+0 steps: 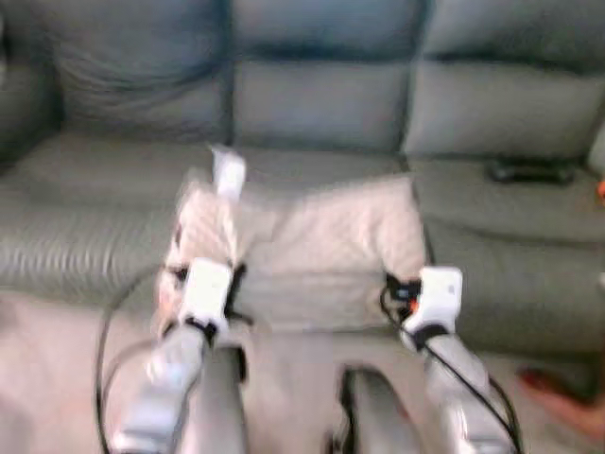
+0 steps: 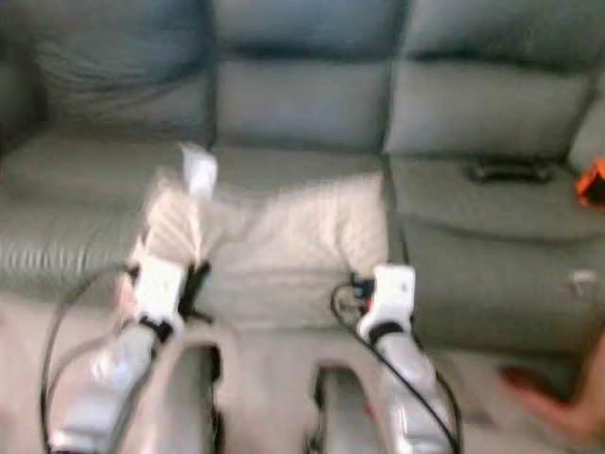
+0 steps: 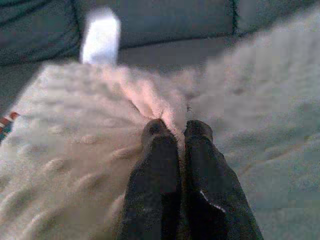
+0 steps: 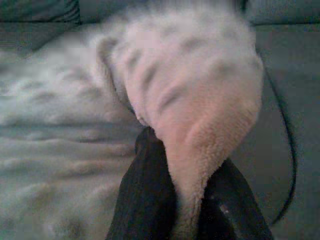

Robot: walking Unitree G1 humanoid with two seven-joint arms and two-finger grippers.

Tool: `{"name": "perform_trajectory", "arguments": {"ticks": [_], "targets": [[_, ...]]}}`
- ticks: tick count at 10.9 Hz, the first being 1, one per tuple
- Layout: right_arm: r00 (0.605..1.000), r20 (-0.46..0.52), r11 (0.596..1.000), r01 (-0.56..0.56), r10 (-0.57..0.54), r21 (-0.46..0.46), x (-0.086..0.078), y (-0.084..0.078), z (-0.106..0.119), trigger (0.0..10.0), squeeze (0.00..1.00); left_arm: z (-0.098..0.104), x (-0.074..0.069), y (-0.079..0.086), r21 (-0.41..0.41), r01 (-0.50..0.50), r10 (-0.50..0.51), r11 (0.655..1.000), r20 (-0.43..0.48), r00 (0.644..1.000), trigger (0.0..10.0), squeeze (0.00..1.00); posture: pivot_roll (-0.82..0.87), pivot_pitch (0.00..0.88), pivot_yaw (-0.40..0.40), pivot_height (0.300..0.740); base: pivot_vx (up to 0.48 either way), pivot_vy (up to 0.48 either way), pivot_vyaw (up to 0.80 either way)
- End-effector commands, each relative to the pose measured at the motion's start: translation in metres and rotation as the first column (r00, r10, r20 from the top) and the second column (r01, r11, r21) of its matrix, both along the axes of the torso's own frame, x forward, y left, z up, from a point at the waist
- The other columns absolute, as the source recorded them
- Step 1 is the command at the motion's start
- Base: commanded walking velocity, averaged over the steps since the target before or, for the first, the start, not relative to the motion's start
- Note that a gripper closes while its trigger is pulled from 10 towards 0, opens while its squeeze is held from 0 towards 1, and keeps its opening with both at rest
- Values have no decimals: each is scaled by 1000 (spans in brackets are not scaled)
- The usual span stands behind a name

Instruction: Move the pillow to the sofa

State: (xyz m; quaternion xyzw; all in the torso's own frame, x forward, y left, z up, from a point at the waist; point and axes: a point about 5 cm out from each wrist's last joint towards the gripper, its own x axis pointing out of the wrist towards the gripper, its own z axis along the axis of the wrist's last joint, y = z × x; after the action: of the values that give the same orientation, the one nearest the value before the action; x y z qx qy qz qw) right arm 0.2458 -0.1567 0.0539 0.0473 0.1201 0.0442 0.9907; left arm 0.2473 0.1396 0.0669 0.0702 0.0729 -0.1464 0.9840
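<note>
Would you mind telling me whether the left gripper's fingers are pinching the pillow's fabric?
Yes, in the left wrist view the left gripper has both black fingers closed on a fold of the cream pillow.

Black remote on the right seat cushion, an orange object beside it, beige floor below.

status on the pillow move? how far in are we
Done: both grippers have hold of the cream fleecy pillow, and it is held up in front of the grey leather sofa, on its way to the seat.

In hand: the left gripper pinches its fabric, and the right gripper is clamped on a corner.

Left: lay it on the seat, let go with both and pull the arms back; it may want nudging deeper onto the seat.
</note>
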Motion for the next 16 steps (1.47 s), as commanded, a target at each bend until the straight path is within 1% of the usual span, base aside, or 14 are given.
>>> {"name": "perform_trajectory", "arguments": {"ticks": [1,3,4,8,11,13,14,15,16], "targets": [[999,32,999,38,-37,-11,3,-10,7,10000,0,19,9,1,0,-7,7,1000,86,996,10000,0,-67,88,-44,611,0,0,0],[999,34,999,37,-36,-12,5,-9,8,10000,0,22,9,-3,-23,20,-18,1000,91,996,10000,0,-65,84,-37,611,0,0,0],[999,38,999,37,-36,-12,6,-8,8,10000,0,24,10,-5,-30,36,-33,999,100,994,10000,0,-70,86,-33,611,244,0,0],[998,46,999,34,-33,-15,9,-8,10,10000,0,24,9,-11,-44,58,-54,997,98,994,10000,0,-75,93,-32,611,404,0,0],[999,43,1000,26,-25,-15,10,-7,10,10000,0,24,10,-12,-50,63,-58,997,97,994,10000,0,-76,97,-34,611,429,0,0],[999,41,1000,22,-22,-16,11,-7,10,10000,0,24,10,-11,-47,51,-46,998,96,994,10000,0,-78,100,-35,611,353,0,0],[999,32,1000,6,-6,-10,10,-6,10,10000,0,23,13,-10,-30,30,-27,999,92,995,10000,0,-76,110,-36,611,0,0,0],[1000,15,1000,-21,21,13,13,-5,11,10000,0,23,16,-7,-27,10,-7,1000,86,996,10000,0,-72,138,-33,611,0,0,0],[999,-7,999,-46,46,14,18,-4,11,10000,0,24,20,-3,-19,-1,3,1000,83,997,10000,0,-73,165,-29,611,0,0,0]]}}
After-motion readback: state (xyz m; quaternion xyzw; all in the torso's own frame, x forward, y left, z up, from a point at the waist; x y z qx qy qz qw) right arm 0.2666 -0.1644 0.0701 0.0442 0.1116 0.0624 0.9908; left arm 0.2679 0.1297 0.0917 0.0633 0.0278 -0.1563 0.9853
